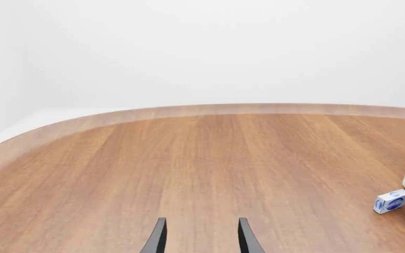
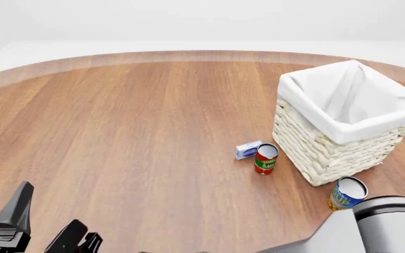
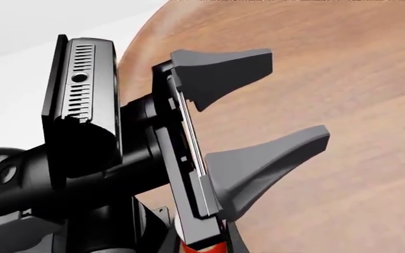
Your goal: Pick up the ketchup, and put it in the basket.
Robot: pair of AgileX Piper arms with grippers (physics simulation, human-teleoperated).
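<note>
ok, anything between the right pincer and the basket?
Yes: the open left pincer hangs right before the right wrist camera. By the basket, a blue can stands at its near corner, a tomato sauce can and small box beside its left wall. A red sliver, maybe the ketchup, shows at that view's edge.
</note>
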